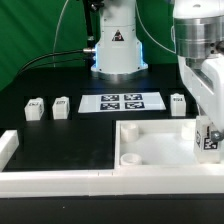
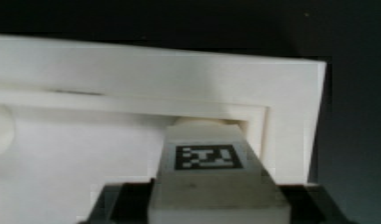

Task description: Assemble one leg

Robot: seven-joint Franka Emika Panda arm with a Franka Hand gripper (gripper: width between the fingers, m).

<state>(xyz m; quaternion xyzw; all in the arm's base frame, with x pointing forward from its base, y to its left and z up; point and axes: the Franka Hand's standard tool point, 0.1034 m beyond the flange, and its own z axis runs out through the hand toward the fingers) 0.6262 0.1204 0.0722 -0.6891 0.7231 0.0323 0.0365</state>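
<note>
My gripper (image 1: pixel 209 135) is shut on a white leg (image 2: pixel 208 160) with a black-and-white tag on its face. It holds the leg upright over the corner of the large white panel (image 1: pixel 160 150) at the exterior view's right, at or just above a corner socket. In the wrist view the leg's far end sits in the panel's inner corner (image 2: pixel 258 100), with black fingers (image 2: pixel 125 205) on both its sides. Three more legs stand on the table: two at the exterior view's left (image 1: pixel 35 107) (image 1: pixel 61 106) and one at the right (image 1: pixel 178 103).
The marker board (image 1: pixel 124 102) lies on the black table behind the panel. The robot base (image 1: pixel 117 45) stands at the back. A white rail (image 1: pixel 50 178) runs along the front edge, with a raised end at the exterior view's left. A round socket (image 1: pixel 131 157) shows in the panel's near corner.
</note>
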